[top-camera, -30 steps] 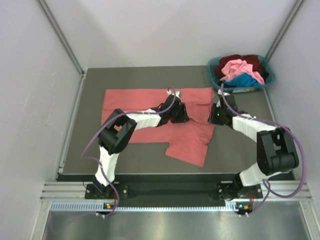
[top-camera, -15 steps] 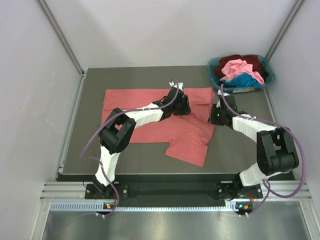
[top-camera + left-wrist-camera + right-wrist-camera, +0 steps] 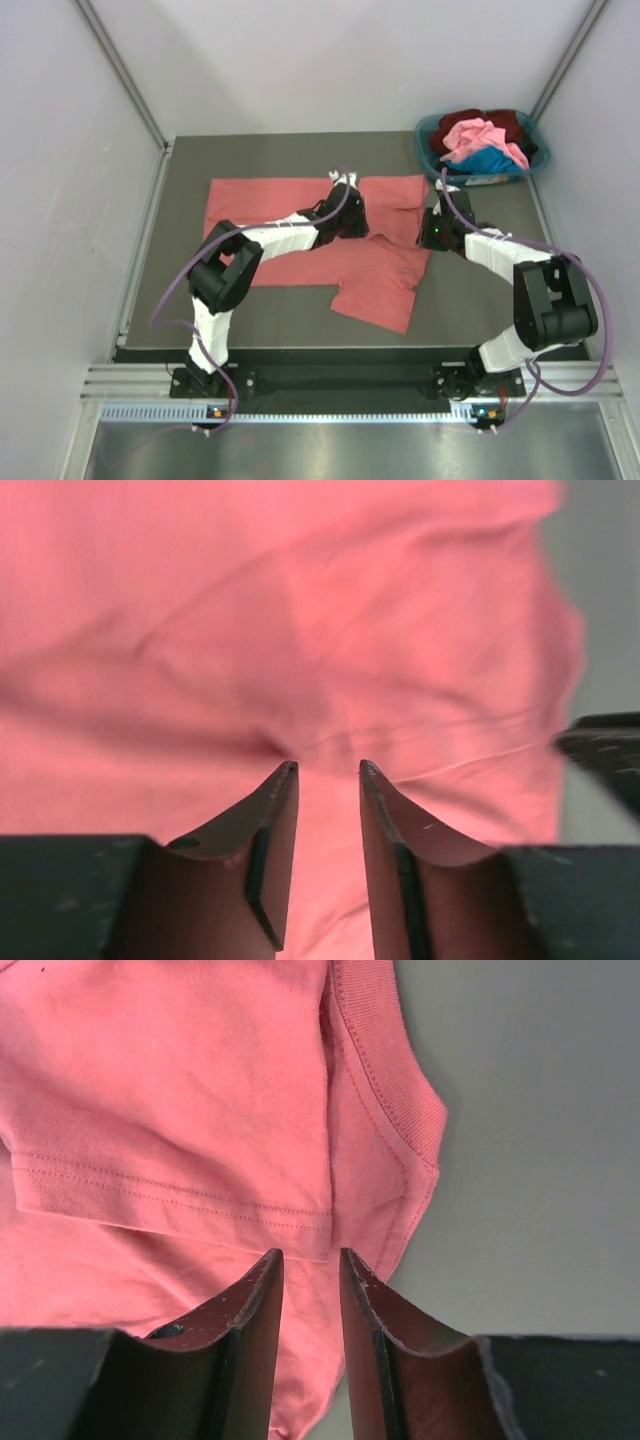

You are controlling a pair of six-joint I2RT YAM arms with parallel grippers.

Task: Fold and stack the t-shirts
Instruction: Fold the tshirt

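Note:
The large salmon-red t-shirt (image 3: 270,205) lies spread on the dark table, with a flap folded toward the front right (image 3: 380,290). My left gripper (image 3: 350,212) hovers over the shirt's middle. It is open, and only cloth (image 3: 300,630) shows between its fingertips (image 3: 327,770). My right gripper (image 3: 432,222) is at the shirt's right edge. It is open and empty (image 3: 308,1255) just above a stitched hem and ribbed edge (image 3: 380,1090). Pink (image 3: 480,135), dark maroon (image 3: 510,122) and bright blue (image 3: 485,160) shirts lie heaped in the basket.
The teal plastic basket (image 3: 428,150) stands at the back right corner of the table. Bare grey table (image 3: 540,1160) lies right of the shirt. White walls close in the table on the left, back and right.
My left gripper has moved a little back and to the left over the shirt. The right arm and the shirt have not visibly moved.

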